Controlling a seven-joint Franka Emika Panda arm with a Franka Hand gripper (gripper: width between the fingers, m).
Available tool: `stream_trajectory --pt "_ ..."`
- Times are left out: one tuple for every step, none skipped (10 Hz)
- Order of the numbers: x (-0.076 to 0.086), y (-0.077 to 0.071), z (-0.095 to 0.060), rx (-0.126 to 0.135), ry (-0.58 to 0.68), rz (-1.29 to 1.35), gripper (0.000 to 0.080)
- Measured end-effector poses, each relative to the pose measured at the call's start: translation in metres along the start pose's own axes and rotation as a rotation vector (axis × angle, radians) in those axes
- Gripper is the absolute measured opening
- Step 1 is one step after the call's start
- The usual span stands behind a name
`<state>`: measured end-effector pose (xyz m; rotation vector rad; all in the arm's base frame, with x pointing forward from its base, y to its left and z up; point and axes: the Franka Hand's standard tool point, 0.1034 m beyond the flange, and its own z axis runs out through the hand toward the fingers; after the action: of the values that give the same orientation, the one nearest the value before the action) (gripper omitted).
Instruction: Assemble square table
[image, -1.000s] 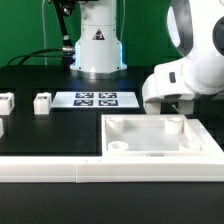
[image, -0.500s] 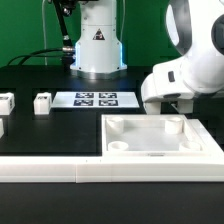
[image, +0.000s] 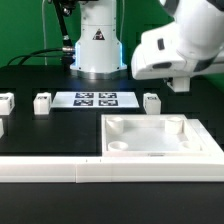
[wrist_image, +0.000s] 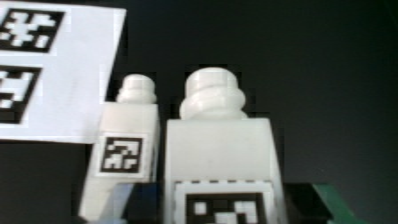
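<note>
Green backdrop, black counter (image: 45, 135). The long rail (image: 50, 172) lines the near edge. The square table (image: 160, 138) lies just behind it at the exterior view's right, with bare counter beyond up to the marker board (image: 95, 99). A leg (image: 151, 102) stands just beside the board. The gripper (image: 180, 84) hangs above it, apart; it is closed on another leg.

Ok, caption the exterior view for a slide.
Arm above a leg beside the marker board, tabletop in front.

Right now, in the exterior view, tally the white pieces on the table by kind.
square table: 1
legs: 3
marker board: 1
long rail: 1
Total: 6; a cropped white piece at the exterior view's left edge is uncounted.
</note>
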<state>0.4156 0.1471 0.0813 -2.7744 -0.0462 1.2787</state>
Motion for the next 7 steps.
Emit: stream_trajectory --pt "0.002 -0.001 0.002 0.0 0.006 -0.001 0.0285" --pt "0.009 -0.002 -0.001 0.003 0.071 -0.001 0.0285" --pt "0.011 -0.002 -0.004 0.005 0.152 0.0 0.0285" --pt "0.013 -0.001 -0.003 0.006 0.208 -0.001 0.0285" --pt "0.021 0.001 -0.005 0.009 0.293 -0.01 0.0285" --pt "0.019 0.004 -0.015 0.012 0.326 -0.017 0.0285" --pt "0.025 0.005 -0.032 0.017 0.401 -0.03 0.0285"
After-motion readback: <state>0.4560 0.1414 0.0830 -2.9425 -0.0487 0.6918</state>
